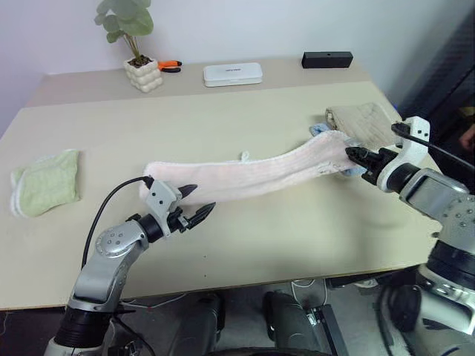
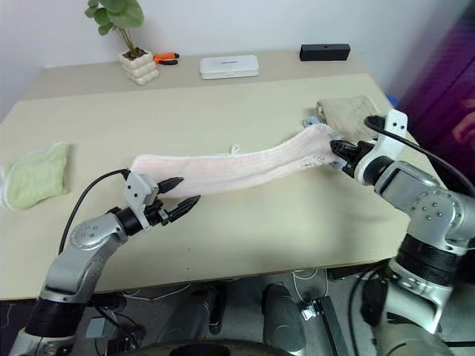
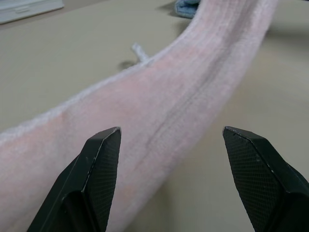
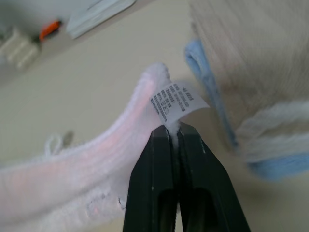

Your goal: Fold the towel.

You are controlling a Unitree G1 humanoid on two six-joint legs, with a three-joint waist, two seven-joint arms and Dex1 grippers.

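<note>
The pink towel (image 1: 252, 174) stretches in a long band across the surface (image 1: 223, 119); the right tool (image 1: 355, 156) is clenched on its far end by the care label (image 4: 176, 102); the left tool (image 1: 194, 204) hangs released beside the near end; a white pot (image 1: 143, 74) holds a leafy plant (image 1: 125, 18).

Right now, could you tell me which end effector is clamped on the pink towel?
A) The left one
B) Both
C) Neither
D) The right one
D: the right end effector is shut on the towel at its end by the white label, lifting that end off the table, while the left end effector stands open just short of the cloth.
</note>
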